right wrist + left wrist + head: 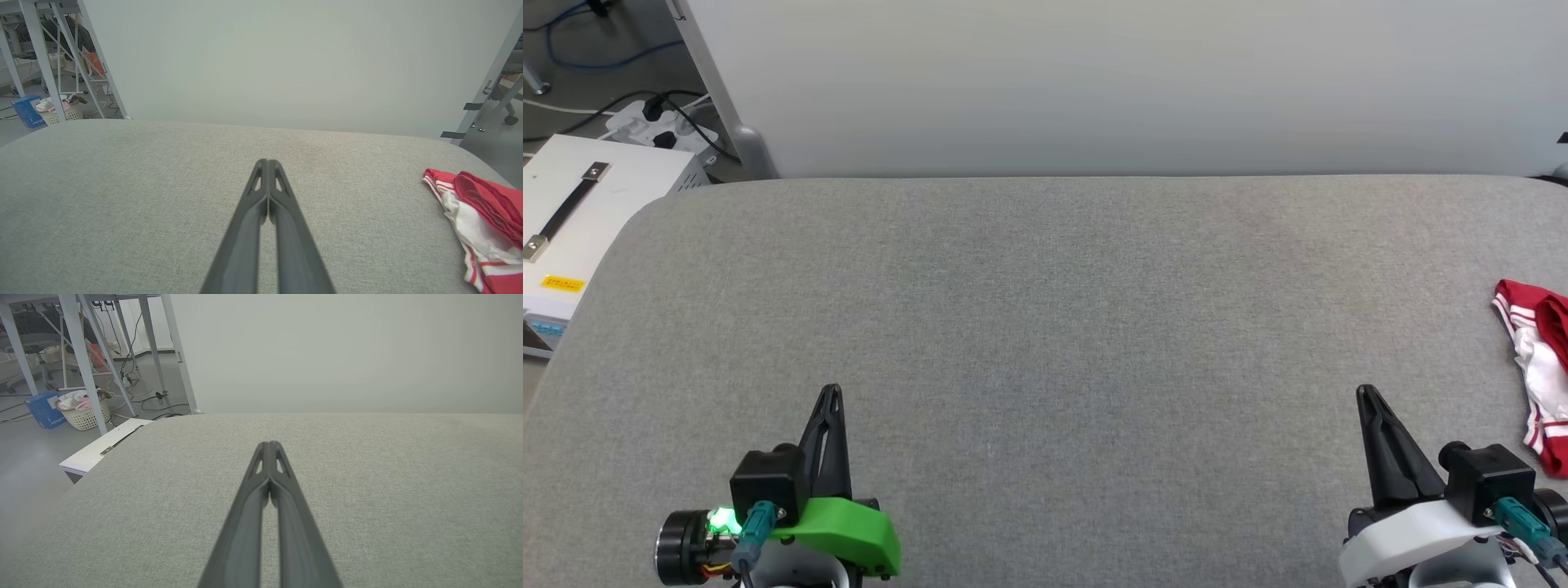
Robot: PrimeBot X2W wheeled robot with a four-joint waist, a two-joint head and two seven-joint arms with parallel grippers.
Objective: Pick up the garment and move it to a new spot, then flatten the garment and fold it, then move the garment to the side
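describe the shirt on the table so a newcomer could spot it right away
Start from the wide grey fabric-covered table and follow it to its right edge, past the robot's right gripper. There lies a crumpled soft red garment with white parts and red-and-white striped trim; its red stands out against the plain grey.

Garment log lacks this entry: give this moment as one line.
garment: bunched, far right | left fingers: shut, empty | right fingers: shut, empty

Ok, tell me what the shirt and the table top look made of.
Shirt: soft knit cloth, probably cotton or a blend, matte. It lies crumpled in loose folds, with striped trim. Table top: covered in grey woven fabric, matte, with a fine flecked weave showing. The rounded corners suggest padding beneath, but that is a guess.
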